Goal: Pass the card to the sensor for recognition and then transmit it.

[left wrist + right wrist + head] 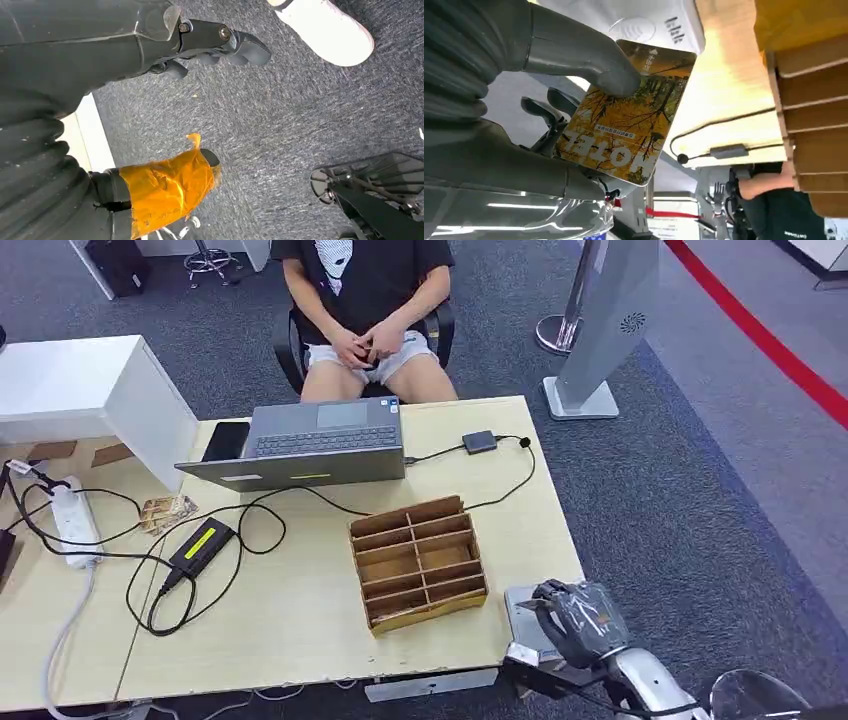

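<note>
My right hand (580, 620) hovers at the table's near right corner, over the grey-white sensor (520, 612). Between thumb and fingers, this hand (519, 155) pinches the card (624, 125), which bears a yellow autumn-tree print. The card's face lies just in front of the white sensor (639, 22) with its wave mark; contact cannot be told. My left hand (165, 45) hangs over the grey carpet, its fingers apart with nothing in them and orange tape on its thumb (165, 187).
A wooden slotted organiser (418, 562) stands left of the sensor. Farther back are a laptop (310, 445), a cabled adapter (480, 441), a charger (203, 543), a power strip (72, 520) and another card (165, 510). A person (365, 290) sits behind the table.
</note>
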